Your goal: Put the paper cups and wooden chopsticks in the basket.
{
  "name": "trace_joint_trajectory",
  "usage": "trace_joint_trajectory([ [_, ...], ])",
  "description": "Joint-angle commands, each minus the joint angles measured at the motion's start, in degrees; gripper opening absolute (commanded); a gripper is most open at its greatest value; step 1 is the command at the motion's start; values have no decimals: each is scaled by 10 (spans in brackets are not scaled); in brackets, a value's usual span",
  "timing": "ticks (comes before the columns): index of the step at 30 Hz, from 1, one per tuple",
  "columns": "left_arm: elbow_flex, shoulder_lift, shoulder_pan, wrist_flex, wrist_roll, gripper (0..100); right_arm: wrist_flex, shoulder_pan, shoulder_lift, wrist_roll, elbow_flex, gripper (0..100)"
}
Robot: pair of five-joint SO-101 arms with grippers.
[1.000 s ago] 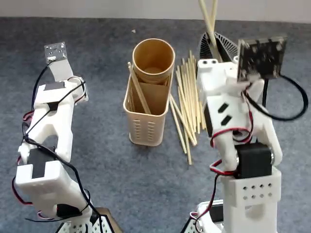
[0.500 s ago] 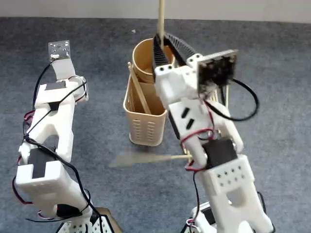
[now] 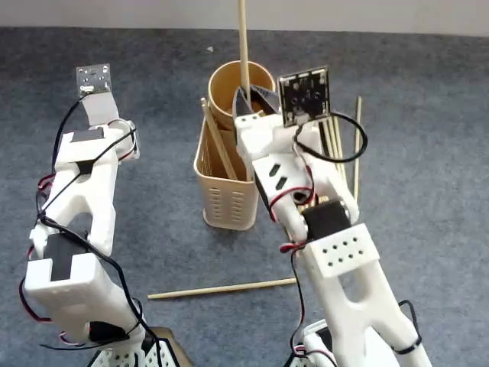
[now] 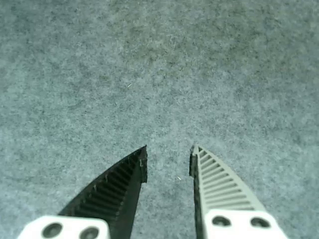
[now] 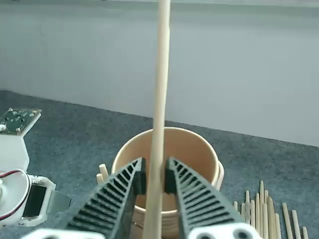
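Observation:
A beige slotted basket [image 3: 228, 187] stands at the table's middle with a paper cup [image 3: 229, 84] in its far end and two wooden chopsticks [image 3: 218, 143] leaning inside. My right gripper [image 3: 246, 103] hovers over the cup [image 5: 187, 149], shut on an upright chopstick [image 5: 158, 114]. Another chopstick [image 3: 221, 289] lies flat on the carpet in front of the basket. More chopsticks [image 3: 341, 141] lie to the basket's right, partly hidden by the right arm. The left gripper [image 4: 168, 157] stands open over bare carpet, holding nothing.
The left arm [image 3: 80, 183] stretches along the left side, well apart from the basket. Grey carpet [image 3: 428, 191] covers the table, with free room at the far right and the front middle. A pale wall [image 5: 239, 64] rises behind the table.
The right arm swung left from the chopstick pile to above the basket. It carried two chopsticks a second ago; one fell onto the carpet in front. The left arm kept still.

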Motion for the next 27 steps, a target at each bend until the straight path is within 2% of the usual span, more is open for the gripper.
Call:
trace_joint_trajectory([
  [1, -18, -2, 9, -9, -5, 168, 4, -3, -66, -4, 28, 145],
  [8, -18, -2, 9, -9, -5, 168, 97, -2, -175, 44, 53, 146],
  [12, -18, -2, 9, -9, -5, 168, 231, 16, -214, 75, 0, 146],
  [16, -18, -2, 9, -9, -5, 168, 352, 105, -160, 84, -67, 146],
  [20, -22, -8, 8, 4, -6, 168, 390, 213, -34, 85, -115, 146],
  [21, -29, -12, 7, 35, -19, 167, 392, 233, 4, 85, -124, 146],
  [23, -82, -29, -3, 147, -91, 160, 403, 264, 83, 89, -143, 146],
  [27, -260, -45, -7, 433, -339, 107, 379, 286, 238, 143, -174, 146],
])
